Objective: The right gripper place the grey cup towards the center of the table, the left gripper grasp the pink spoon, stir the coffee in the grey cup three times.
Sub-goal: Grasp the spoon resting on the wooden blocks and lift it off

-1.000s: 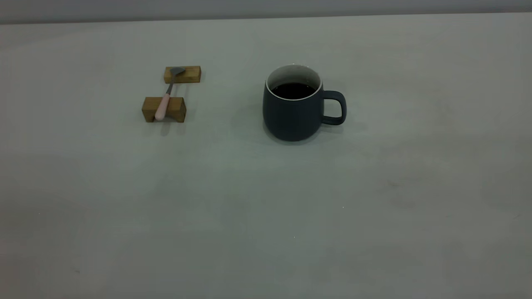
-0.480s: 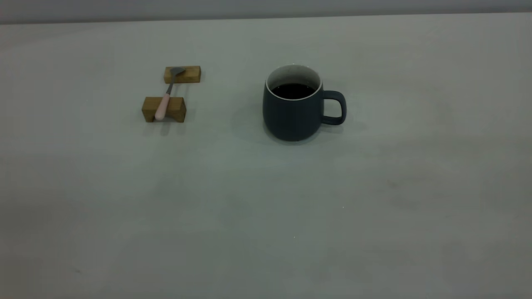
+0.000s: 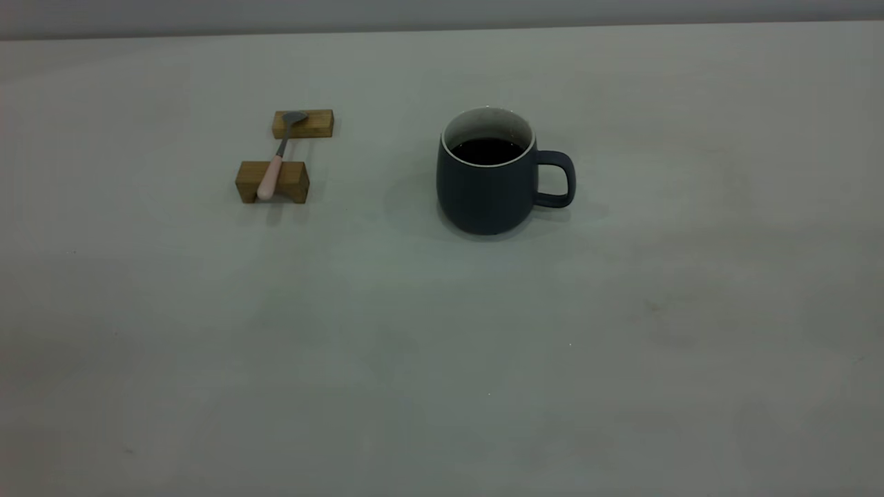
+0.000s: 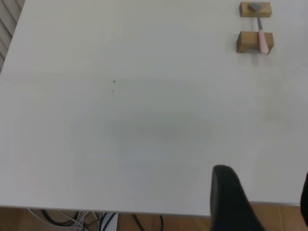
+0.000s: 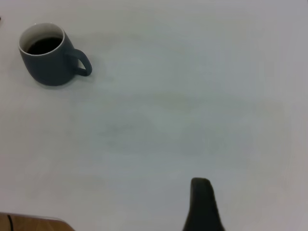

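The grey cup (image 3: 487, 183) stands upright near the table's (image 3: 442, 359) middle, handle to the right, dark coffee (image 3: 487, 150) inside; it also shows far off as the cup (image 5: 48, 60). The pink spoon (image 3: 271, 177) lies across two tan wooden blocks (image 3: 272, 182) left of the cup, its metal bowl on the farther block; it shows again as the spoon (image 4: 262, 39). Neither arm appears in the exterior view. My left gripper (image 4: 264, 195) hangs open over the table's near edge, far from the spoon. My right gripper (image 5: 255, 211) shows one dark finger (image 5: 202, 204), with only bare table beside it, far from the cup.
The far wooden block (image 3: 303, 124) and the near notched block (image 4: 254, 42) hold the spoon off the surface. Cables (image 4: 82, 220) and a wooden floor show below the table's near edge. A small dark speck (image 4: 114, 82) marks the table.
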